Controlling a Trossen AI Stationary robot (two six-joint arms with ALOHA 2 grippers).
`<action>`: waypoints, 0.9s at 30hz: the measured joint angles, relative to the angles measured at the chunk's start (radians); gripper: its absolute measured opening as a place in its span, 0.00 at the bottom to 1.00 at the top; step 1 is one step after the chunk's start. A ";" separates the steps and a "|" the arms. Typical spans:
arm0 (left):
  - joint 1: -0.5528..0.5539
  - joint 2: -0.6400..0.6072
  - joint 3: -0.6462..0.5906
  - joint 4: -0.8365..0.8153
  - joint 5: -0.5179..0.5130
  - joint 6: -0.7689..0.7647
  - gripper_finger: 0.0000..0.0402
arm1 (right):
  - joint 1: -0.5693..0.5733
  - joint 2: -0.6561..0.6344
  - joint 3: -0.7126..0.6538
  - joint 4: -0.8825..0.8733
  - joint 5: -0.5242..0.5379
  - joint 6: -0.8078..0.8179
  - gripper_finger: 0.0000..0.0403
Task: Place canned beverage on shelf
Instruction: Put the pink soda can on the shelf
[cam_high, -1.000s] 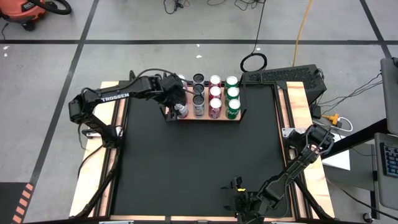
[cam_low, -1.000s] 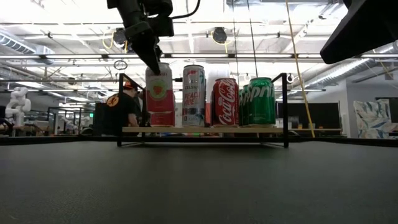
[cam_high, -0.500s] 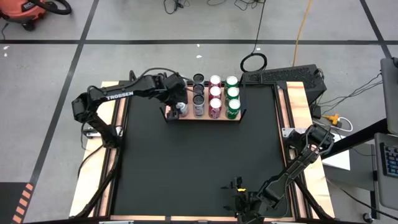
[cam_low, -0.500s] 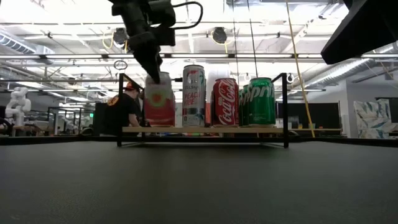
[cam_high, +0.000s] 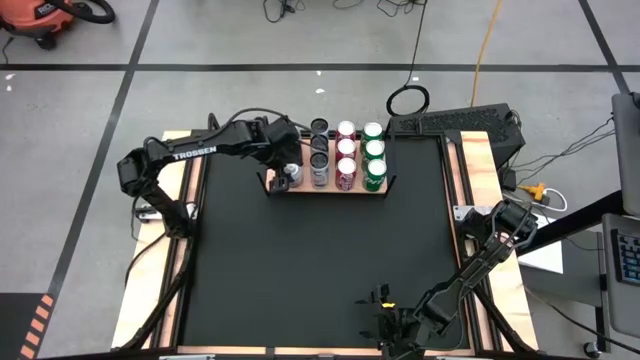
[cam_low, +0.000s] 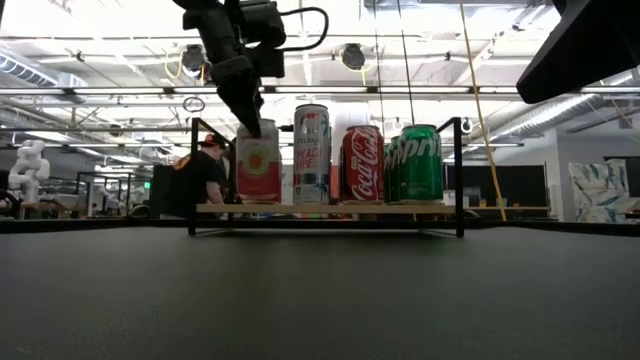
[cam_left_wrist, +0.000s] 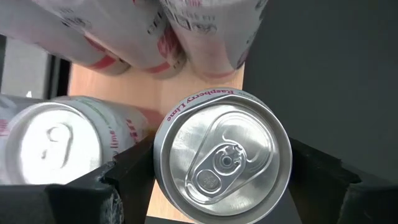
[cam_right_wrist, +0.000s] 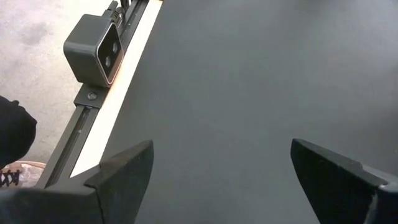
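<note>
A white-and-red raspberry-lime can (cam_low: 258, 165) stands upright at the left end of the shelf's near row, and my left gripper (cam_left_wrist: 222, 168) is shut on it from above. The shelf (cam_low: 330, 210) is a light wooden board with black end brackets at the mat's far side; in the high view (cam_high: 325, 191) the can (cam_high: 291, 174) shows under my left arm. My right gripper (cam_right_wrist: 217, 180) is open and empty over the black mat near the table's near edge (cam_high: 380, 300). My left gripper pinches the can's upper wall just below the top rim (cam_left_wrist: 159, 155) between its two fingers (cam_left_wrist: 127, 180), one on each opposite side. The fingers come from above, slanting down. The can is upright, its base at the shelf board.
Beside the held can in the near row stand a tall Celsius can (cam_low: 311, 155), a Coca-Cola can (cam_low: 362, 165) and a Sprite can (cam_low: 420, 163), with more cans in rows behind (cam_high: 346, 140). A camera box (cam_right_wrist: 93, 50) sits at the mat's edge. A person (cam_low: 195, 175) stands beyond the table.
My left gripper has gone down with the raspberry-lime can and a little toward the far edge. The can, held above the board a second ago, now stands upright with its base at the shelf, level with the other near-row cans.
</note>
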 joint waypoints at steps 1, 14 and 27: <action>0.000 0.004 0.000 -0.006 0.001 0.000 0.73 | 0.000 0.000 0.000 0.001 0.000 0.000 0.89; 0.000 0.025 0.000 -0.022 0.006 0.000 0.73 | 0.002 0.000 0.000 0.003 -0.003 0.007 0.89; 0.000 0.025 0.000 -0.014 -0.026 0.008 0.73 | 0.002 0.000 0.000 0.002 -0.003 0.005 0.89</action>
